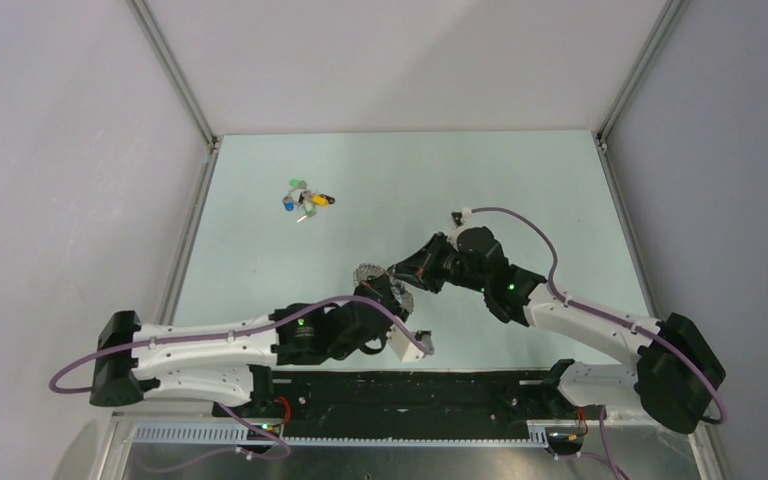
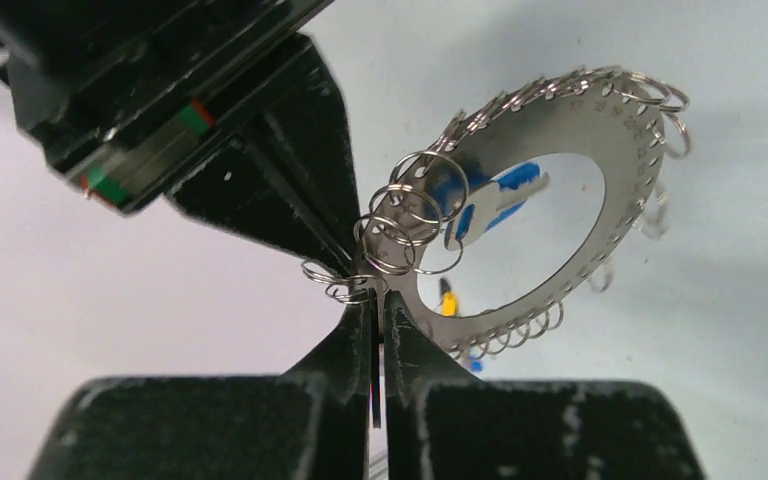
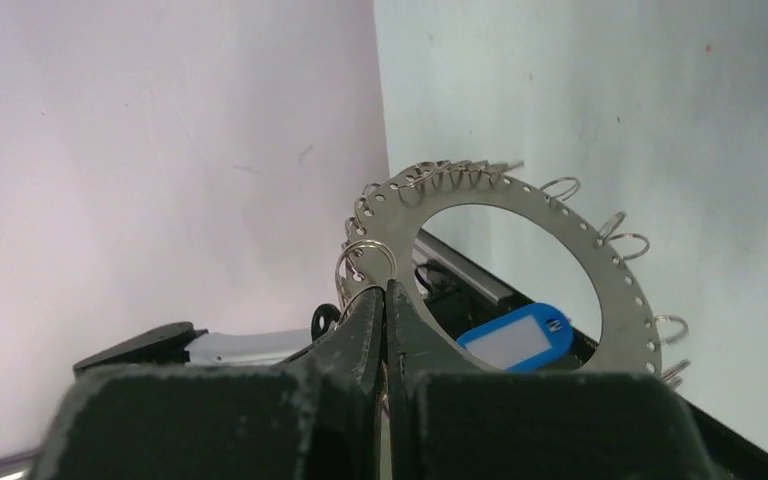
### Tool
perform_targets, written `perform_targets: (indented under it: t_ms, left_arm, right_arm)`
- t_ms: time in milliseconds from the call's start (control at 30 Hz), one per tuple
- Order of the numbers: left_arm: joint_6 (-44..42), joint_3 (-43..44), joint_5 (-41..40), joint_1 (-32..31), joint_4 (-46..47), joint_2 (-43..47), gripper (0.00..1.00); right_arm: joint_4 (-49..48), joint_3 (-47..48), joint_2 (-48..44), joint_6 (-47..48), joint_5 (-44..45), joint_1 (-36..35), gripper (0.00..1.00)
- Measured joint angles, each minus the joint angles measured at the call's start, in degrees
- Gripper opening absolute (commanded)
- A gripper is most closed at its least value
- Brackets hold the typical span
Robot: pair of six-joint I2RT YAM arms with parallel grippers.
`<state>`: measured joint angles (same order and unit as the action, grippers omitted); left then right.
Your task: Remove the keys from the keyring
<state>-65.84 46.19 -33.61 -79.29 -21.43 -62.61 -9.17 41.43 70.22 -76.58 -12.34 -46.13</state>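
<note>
The keyring (image 2: 610,180), a flat silvery disc with a hollow centre and a rim frilled with small wire loops, stands on edge above the middle of the bench (image 1: 520,180), pinched between the two arms. One blue-headed key (image 2: 495,195) hangs from it and shows through the hollow centre. I cannot make out a black key with any certainty in these views. The left pincer (image 2: 378,310) is clamped shut on the rim among a bunch of loops, and the right pincer (image 3: 385,300) is closed on the rim too, at what looks like nearly the same spot, its fingertips just beside the left's. Neither holds the key itself. That is the main risk, as I judge it: with both grips on one short stretch of thin metal, any pull would only swing or twist the disc, and it could pivot out of one grip or drop to the bench. The crowded loops could also snag a fingertip or each other, so a tug might bend a loop instead of freeing the key. Count: one keyring, one key seen on it, two pincers, many rim loops too tangled to number. Well apart, toward the far left, lies one small cluster of loose keys (image 1: 305,198) in green, blue and yellow, too small to count.
</note>
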Motion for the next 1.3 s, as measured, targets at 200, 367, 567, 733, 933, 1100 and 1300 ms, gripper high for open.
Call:
perform_targets:
  t_ms: [200, 367, 567, 733, 933, 1100, 1300]
  left_arm:
    - [9.14, 3.17, 18.34, 11.21, 1.84, 5.31, 0.00]
    - [15.93, 4.33, 38.82, 17.64, -0.13, 9.07, 0.00]
    - [18.47, 4.33, 52.94, 20.59, -2.01, 9.16, 0.00]
    - [18.86, 4.31, 57.92, 21.00, -2.47, 9.77, 0.00]
    - [18.84, 4.31, 58.80, 21.53, -2.54, 10.95, 0.00]
    - [18.69, 4.31, 57.66, 21.99, -2.60, 10.93, 0.00]
    - [17.38, 4.35, 55.78, 23.19, -2.69, 10.23, 0.00]
  right_arm:
    - [-6.16, -2.78, -5.40, -0.24, 5.16, 1.11, 0.54]
    - [-18.36, -5.11, -10.40, 4.57, 12.55, 8.96, 0.60]
    - [-23.78, -6.27, -15.34, 17.33, 6.93, 11.50, 0.54]
    - [-22.75, -6.34, -19.39, 33.77, -1.66, 12.31, 0.49]
    - [-15.82, -6.40, -22.69, 52.72, -10.58, 12.22, 0.44]
    - [-10.99, -6.88, -22.34, 67.41, -15.10, 8.98, 0.43]
    - [-12.17, -8.55, -18.84, 82.47, -21.11, 3.28, 0.42]
